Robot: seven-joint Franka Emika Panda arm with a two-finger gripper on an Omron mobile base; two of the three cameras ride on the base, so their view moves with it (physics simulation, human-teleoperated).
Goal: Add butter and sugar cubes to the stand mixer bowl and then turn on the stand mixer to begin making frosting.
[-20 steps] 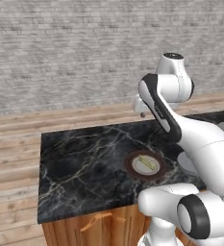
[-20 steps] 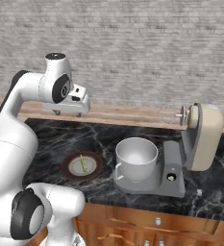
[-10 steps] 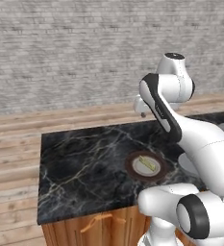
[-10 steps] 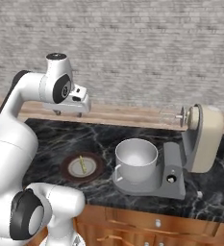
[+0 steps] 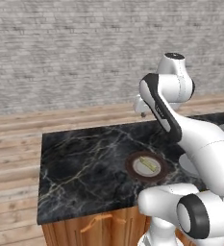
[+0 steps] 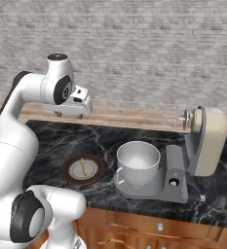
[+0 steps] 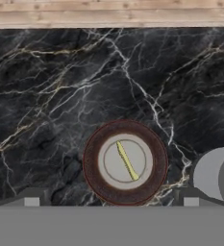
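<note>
One plate [image 6: 83,169] here, round with a brown rim, sitting on the black marble counter [image 5: 84,163] toward its front edge, and it's my landmark for everything else. One stick of butter [image 7: 126,161] lies right on the plate's pale middle, thin and yellowish, angled a bit.

Just to the right of the plate is one stand mixer bowl [image 6: 138,163], grey-white with a side handle, parked on the stand mixer [image 6: 195,155] base. One mixer, cream head tipped back, wire whisk [image 6: 172,118] sticking out toward the plate side, up in the air.

Further right of the plate, past the mixer base, I count two tiny white cubes [image 6: 202,198] on the counter, probably the sugar, but they're too small to be sure.

The gripper [image 6: 69,115] hangs in the air above the counter behind the plate, well above it, fingers spread wide with nothing between them.

Counter is dark marble with pale gold veins, on wooden cabinets [image 6: 149,228] with handles. Behind it there's a wood plank floor [image 5: 17,129] and a grey brick wall [image 6: 134,48].
</note>
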